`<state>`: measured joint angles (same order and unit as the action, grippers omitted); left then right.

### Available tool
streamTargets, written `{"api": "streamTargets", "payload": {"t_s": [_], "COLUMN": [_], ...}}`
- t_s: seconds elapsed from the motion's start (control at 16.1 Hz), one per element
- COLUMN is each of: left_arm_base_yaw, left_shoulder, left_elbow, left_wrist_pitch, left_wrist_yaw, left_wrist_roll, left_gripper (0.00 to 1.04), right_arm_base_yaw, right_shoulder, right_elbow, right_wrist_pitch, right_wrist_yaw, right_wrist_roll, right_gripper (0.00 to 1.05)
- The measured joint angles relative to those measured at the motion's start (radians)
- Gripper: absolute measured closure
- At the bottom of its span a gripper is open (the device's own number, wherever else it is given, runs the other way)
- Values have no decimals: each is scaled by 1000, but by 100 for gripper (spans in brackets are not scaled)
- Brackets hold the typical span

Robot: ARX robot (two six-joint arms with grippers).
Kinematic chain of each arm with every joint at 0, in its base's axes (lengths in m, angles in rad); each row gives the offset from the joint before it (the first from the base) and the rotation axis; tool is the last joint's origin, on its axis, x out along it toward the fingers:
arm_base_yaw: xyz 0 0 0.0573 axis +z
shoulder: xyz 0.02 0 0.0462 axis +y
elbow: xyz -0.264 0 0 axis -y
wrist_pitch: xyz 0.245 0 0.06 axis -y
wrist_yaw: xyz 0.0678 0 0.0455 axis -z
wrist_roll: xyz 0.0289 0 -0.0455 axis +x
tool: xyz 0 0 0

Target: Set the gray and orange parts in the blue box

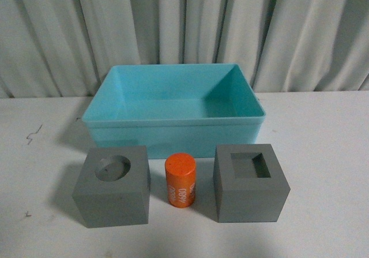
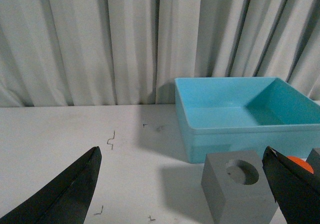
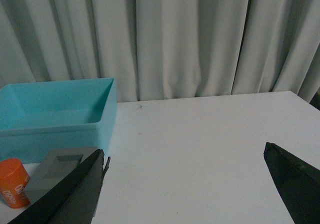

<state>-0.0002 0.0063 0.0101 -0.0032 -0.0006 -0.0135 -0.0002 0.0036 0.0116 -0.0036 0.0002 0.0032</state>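
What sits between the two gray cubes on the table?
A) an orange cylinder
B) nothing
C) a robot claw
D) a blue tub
A: the orange cylinder stands upright between the round-recess cube and the square-recess cube, in front of the blue box.

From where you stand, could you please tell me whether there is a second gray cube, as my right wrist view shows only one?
Observer: Yes, a gray cube with a round recess stands on the orange cylinder's left side, in front of the blue box.
Operator: Thank you. Is the box empty right across?
Observer: As far as I can see, yes; the front view shows only the back part of its floor, with nothing there.
Operator: And how does the other arm stand?
Observer: The left gripper is open, its fingers wide apart and holding nothing.
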Motion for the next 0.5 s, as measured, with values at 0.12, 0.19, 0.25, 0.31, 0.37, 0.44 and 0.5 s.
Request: {"api": "streamTargets", "payload": {"t_s": [0.12,0.19,0.25,0.31,0.37,0.44,0.5], "left_arm_base_yaw": [0,0,0,0,0,0,0], "left_shoulder": [0,0,0,0,0,0,0], "left_elbow": [0,0,0,0,0,0,0], "left_wrist_pitch": [0,0,0,0,0,0,0], "left_wrist_yaw": [0,0,0,0,0,0,0], "left_wrist_roll": [0,0,0,0,0,0,0], "left_gripper": [7,7,7,7,7,7,7], "right_arm_base_yaw": [0,0,0,0,0,0,0], "right_shoulder": [0,0,0,0,0,0,0], "right_elbow": [0,0,0,0,0,0,0], "right_wrist_pitch": [0,0,0,0,0,0,0], "right_wrist_yaw": [0,0,0,0,0,0,0], "right_wrist_roll": [0,0,0,0,0,0,0], "right_gripper": [6,6,6,6,6,6,6]}}
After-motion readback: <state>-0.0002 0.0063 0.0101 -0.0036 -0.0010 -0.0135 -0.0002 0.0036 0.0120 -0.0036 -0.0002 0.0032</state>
